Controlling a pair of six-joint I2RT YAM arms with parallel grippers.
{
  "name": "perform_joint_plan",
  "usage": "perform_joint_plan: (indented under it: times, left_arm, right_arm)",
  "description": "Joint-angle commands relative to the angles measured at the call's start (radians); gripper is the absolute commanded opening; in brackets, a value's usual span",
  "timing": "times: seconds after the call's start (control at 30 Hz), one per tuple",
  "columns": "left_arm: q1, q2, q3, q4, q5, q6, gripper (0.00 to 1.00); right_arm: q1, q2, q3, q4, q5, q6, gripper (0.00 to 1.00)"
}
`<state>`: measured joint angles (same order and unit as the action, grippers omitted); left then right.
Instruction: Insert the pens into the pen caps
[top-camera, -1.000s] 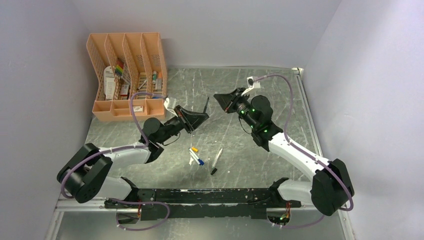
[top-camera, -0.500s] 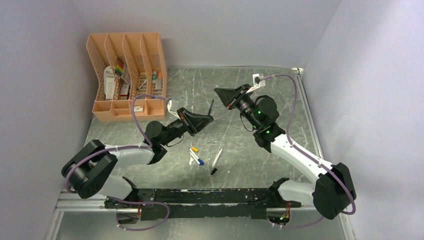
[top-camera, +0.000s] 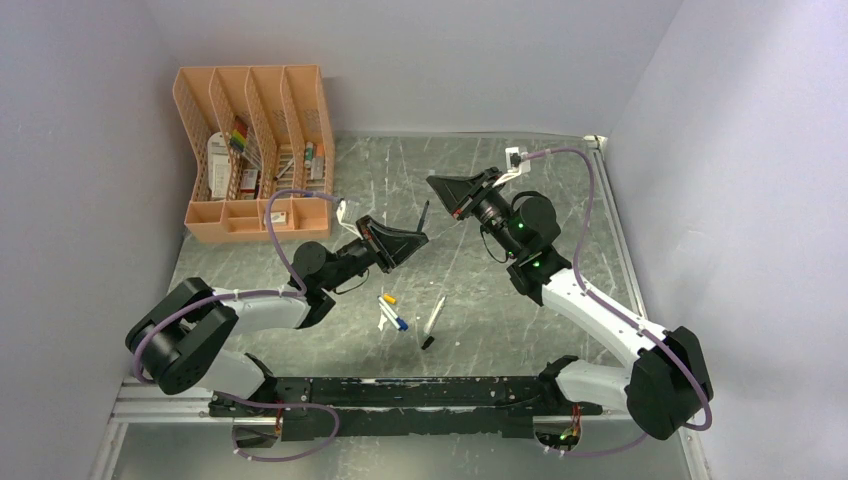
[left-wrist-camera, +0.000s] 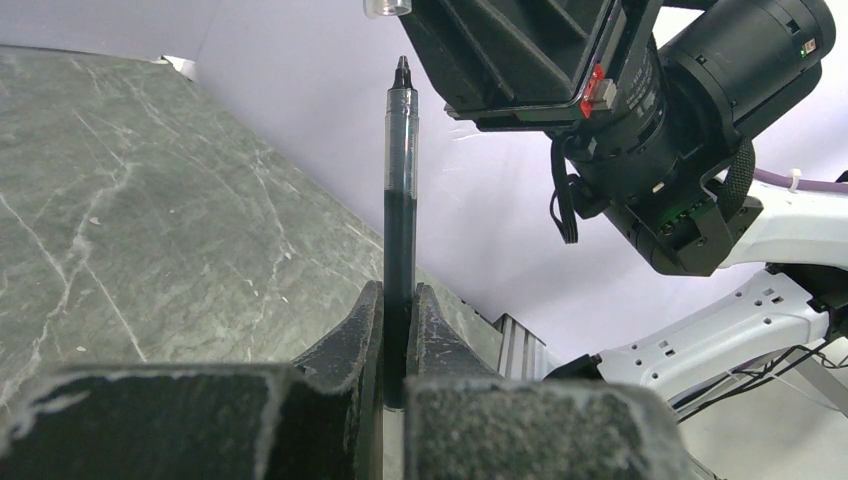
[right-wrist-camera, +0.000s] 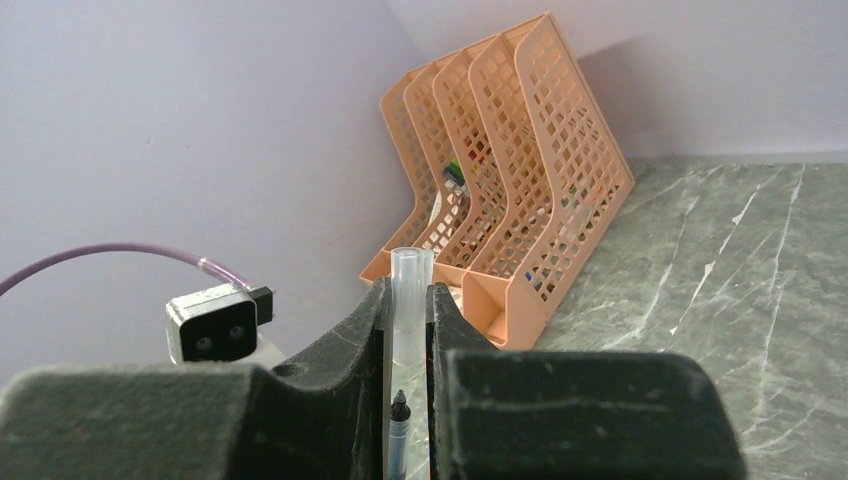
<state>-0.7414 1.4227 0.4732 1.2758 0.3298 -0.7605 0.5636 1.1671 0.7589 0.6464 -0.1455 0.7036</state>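
The left pincer (left-wrist-camera: 398, 305) is squeezed tight on a thin dark pen with a see-through barrel (left-wrist-camera: 400, 190). The pen stands straight up out of it. The pen's tip is right next to the right pincer (right-wrist-camera: 408, 300), which pinches a small clear plastic cap (right-wrist-camera: 411, 268). Tip and cap look close but not touching, I think. A white pen with a black end (top-camera: 434, 316) lies on the grey stone table (top-camera: 520, 330) between the arms

pen (left-wrist-camera: 400, 200) base hidden btwn fingers (left-wrist-camera: 350, 332).
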Motion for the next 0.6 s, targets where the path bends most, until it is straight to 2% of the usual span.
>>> perform_joint_plan:
  times: [0.0,0.57]
  left_arm:
    - [-0.006,0.001,0.02,0.053,0.011,0.008,0.07]
    - [-0.006,-0.023,0.048,-0.013,-0.014,0.058,0.07]
  right_arm:
    - [-0.005,-0.016,0.001,0.034,-0.022,0.006,0.0]
    - [-0.004,-0.053,-0.042,0.029,-0.046,0.015,0.0]
